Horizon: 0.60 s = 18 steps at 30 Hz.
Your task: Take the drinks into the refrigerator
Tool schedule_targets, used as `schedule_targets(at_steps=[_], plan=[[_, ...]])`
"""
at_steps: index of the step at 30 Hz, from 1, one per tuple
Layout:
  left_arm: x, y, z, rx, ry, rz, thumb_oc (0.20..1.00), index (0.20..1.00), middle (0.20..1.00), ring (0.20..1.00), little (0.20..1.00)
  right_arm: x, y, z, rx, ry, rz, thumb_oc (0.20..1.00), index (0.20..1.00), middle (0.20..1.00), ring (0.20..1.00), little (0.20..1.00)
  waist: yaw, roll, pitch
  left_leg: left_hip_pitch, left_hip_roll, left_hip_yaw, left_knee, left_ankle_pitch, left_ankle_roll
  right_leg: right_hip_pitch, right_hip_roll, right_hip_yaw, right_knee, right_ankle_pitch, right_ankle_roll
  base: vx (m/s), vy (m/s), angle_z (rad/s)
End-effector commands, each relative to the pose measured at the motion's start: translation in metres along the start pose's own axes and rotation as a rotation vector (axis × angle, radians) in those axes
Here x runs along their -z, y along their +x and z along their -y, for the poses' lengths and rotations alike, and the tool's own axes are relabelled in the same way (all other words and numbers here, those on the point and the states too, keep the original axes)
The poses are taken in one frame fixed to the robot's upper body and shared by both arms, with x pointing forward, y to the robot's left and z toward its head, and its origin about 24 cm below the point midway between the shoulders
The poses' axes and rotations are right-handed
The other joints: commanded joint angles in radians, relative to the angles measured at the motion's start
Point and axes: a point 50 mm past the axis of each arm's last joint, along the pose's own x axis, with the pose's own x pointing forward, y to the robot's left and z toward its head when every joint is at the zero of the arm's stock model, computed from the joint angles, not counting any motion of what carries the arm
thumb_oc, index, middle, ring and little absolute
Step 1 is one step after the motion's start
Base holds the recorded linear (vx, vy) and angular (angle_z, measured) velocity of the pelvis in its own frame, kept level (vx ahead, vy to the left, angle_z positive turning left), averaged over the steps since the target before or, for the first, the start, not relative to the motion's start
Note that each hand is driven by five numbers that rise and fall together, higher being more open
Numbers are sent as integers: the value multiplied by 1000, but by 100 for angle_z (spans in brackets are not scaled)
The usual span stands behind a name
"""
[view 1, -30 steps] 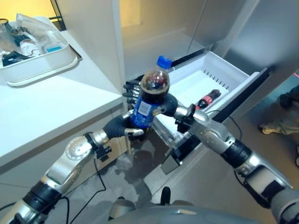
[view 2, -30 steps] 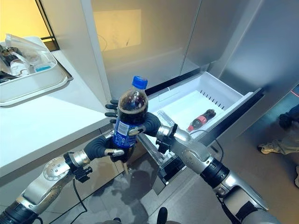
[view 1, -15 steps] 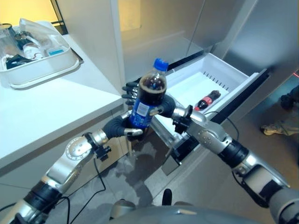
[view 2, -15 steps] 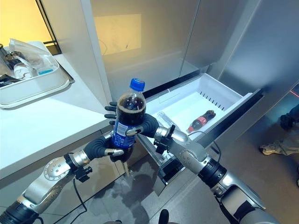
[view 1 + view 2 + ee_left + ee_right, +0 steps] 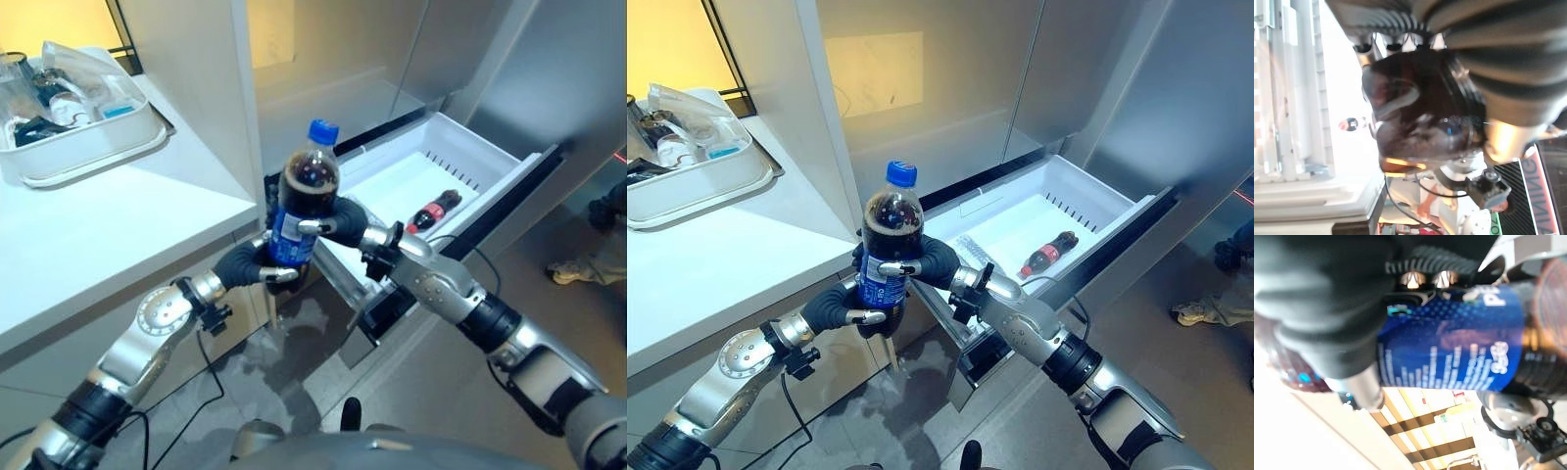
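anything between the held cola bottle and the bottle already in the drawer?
In the right eye view, the right hand and its forearm, then the drawer's bare white floor, lie between the cola bottle and the small bottle.

A white tray (image 5: 93, 147) of clutter is seen at the tabletop's (image 5: 108, 225) far left corner; shoes (image 5: 586, 264) lie on the floor.

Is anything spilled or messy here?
Nothing is spilled. The cola bottle stands upright and capped, held by both the left hand and right hand. A smaller bottle lies on its side in the open drawer.
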Motion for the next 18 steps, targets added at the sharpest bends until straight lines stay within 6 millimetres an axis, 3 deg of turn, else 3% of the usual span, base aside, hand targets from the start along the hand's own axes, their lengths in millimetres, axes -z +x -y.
schedule_targets(at_steps=[1, 8, 16, 17, 18], plan=[[-33, 20, -1, 45, 22, 192, 1000, 1000, 1000, 1000, 1000, -38, 27, -36, -219, -44, 164, 200, 200, 200, 200, 200, 22, 1, -10, -16, -19, -61, 0, -68, 60, -3, -73, 4, 155, -113, 99, 0, 0, 0], [-29, 14, -1, 38, -6, 175, 1000, 1000, 1000, 1000, 1000, -46, 0, -21, -112, -56, 229, 200, 200, 200, 200, 200, 10, 4, -11, -15, -21, -59, 0, -70, 61, -4, -74, 3, 155, -114, 102, 4, 5, -2], [-25, -5, 2, 67, -87, 157, 1000, 1000, 1000, 1000, 1000, -88, -91, 31, 311, -317, 312, 200, 200, 200, 200, 200, -11, -1, -11, -23, -21, -62, 0, -71, 62, -15, -76, 0, 156, -114, 109, 3, 2, 1], [-25, -5, 2, 67, -87, 157, 1000, 1000, 1000, 1000, 1000, -88, -91, 31, 311, -318, 312, 200, 200, 200, 200, 200, -10, -1, -11, -23, -21, -62, 0, -71, 62, -15, -76, 0, 156, -114, 109, 0, 0, 0], [-27, -9, 1, 67, -100, 164, 1000, 1000, 1000, 1000, 1000, -98, -106, 41, 415, -386, 323, 200, 200, 200, 200, 200, -10, -4, -9, -28, -21, -61, 0, -70, 62, -20, -75, 1, 157, -113, 110, 0, 0, 0]])
